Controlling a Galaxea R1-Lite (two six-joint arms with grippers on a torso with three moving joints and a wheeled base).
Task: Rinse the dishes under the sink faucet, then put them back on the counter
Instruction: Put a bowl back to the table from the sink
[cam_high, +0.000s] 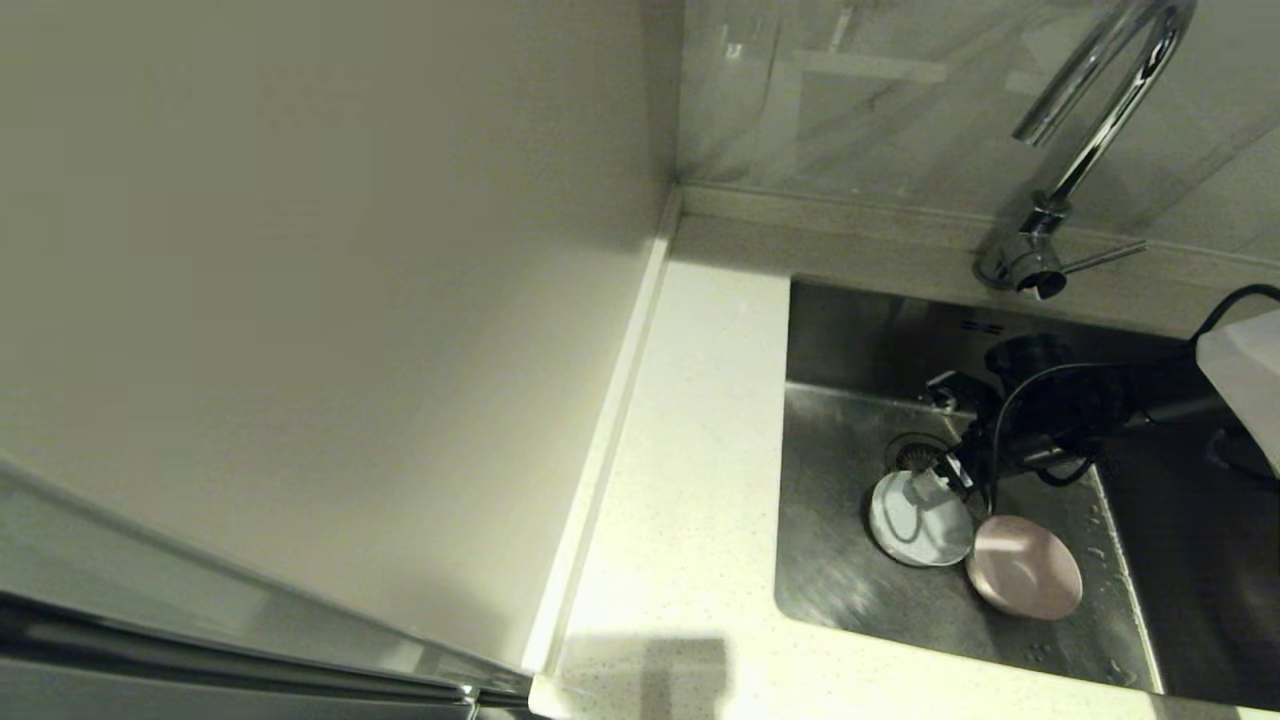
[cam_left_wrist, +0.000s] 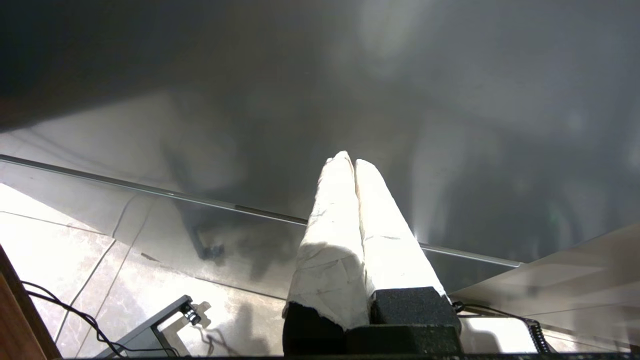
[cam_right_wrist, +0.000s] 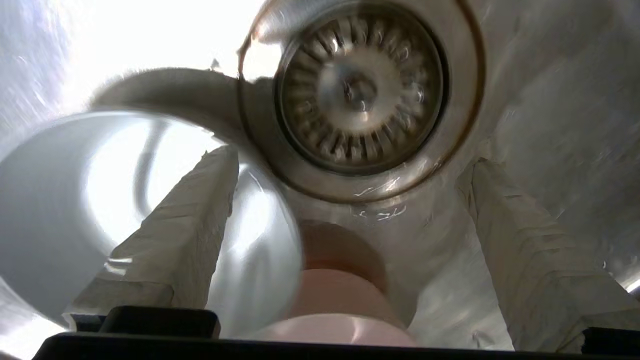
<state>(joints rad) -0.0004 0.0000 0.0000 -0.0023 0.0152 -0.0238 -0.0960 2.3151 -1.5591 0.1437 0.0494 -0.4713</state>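
The pale blue bowl (cam_high: 920, 522) lies on the floor of the steel sink (cam_high: 850, 570), touching the drain strainer (cam_high: 910, 452). The pale pink bowl (cam_high: 1025, 566) sits right beside it. My right gripper (cam_high: 932, 445) is down in the basin and open. In the right wrist view one of its fingers (cam_right_wrist: 185, 225) is over the inside of the blue bowl (cam_right_wrist: 50, 215), the other stands past the strainer (cam_right_wrist: 360, 90), and the pink bowl (cam_right_wrist: 340, 305) is below the jaws. The whitish-green bowl is out of view. My left gripper (cam_left_wrist: 350, 161) is shut and empty, parked away from the sink.
The chrome faucet (cam_high: 1090, 130) rises behind the basin, its spout high above and its side lever (cam_high: 1105, 258) pointing right. The speckled counter (cam_high: 700, 450) runs along the sink's left side to the wall. A ridge (cam_high: 1120, 560) borders the basin on the right.
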